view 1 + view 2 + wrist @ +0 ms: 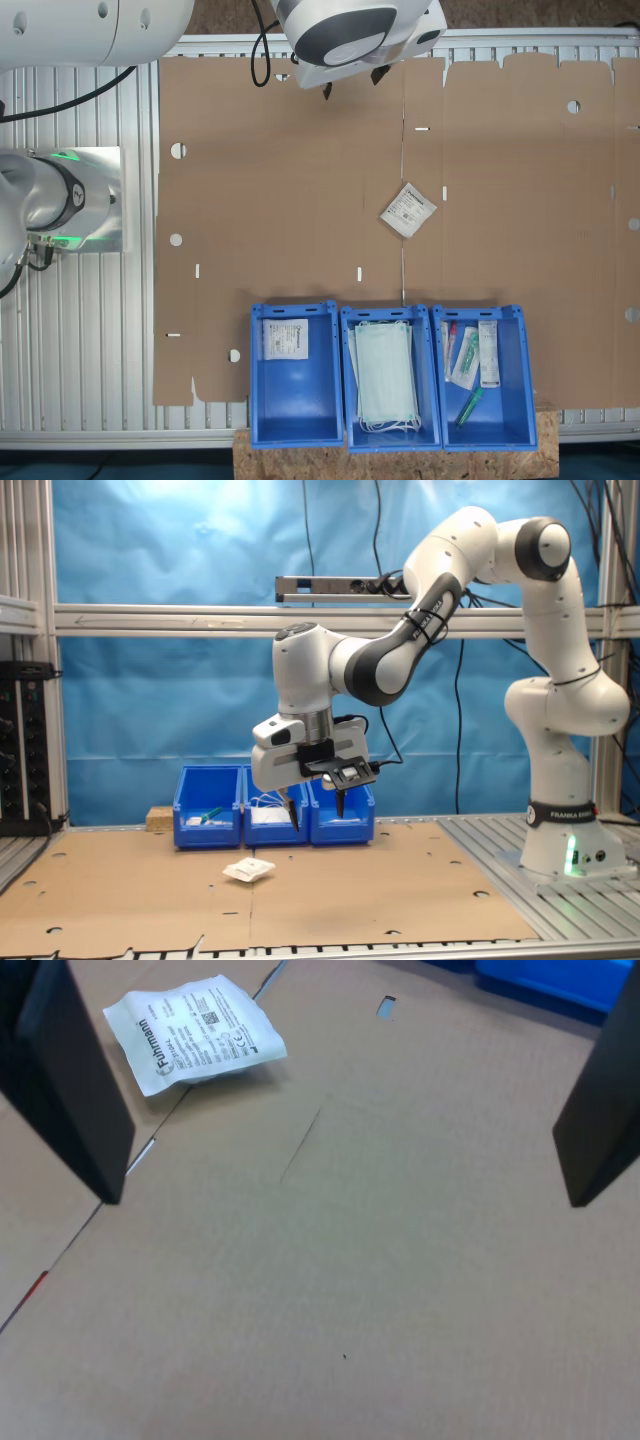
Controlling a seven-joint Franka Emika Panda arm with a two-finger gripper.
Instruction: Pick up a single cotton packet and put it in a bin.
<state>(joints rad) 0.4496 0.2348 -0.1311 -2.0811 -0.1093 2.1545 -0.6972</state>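
On the cardboard lies the cotton packet [408, 209], alone; the first exterior view best reveals the bin [296, 375] contents. Above, the end effector [314, 807] hangs spread wide, empty.

The hand [314, 802] hangs above the counter [290, 190] with its jaws spread wide and bare cardboard beneath them. The cotton packet [408, 209] lies alone on the open cardboard, well apart from everything, with free room on all sides. At the near edge in the first exterior view, three blue bins stand touching side by side; the bin [296, 375] at the first exterior view's left holds one white packet and is otherwise open from above.
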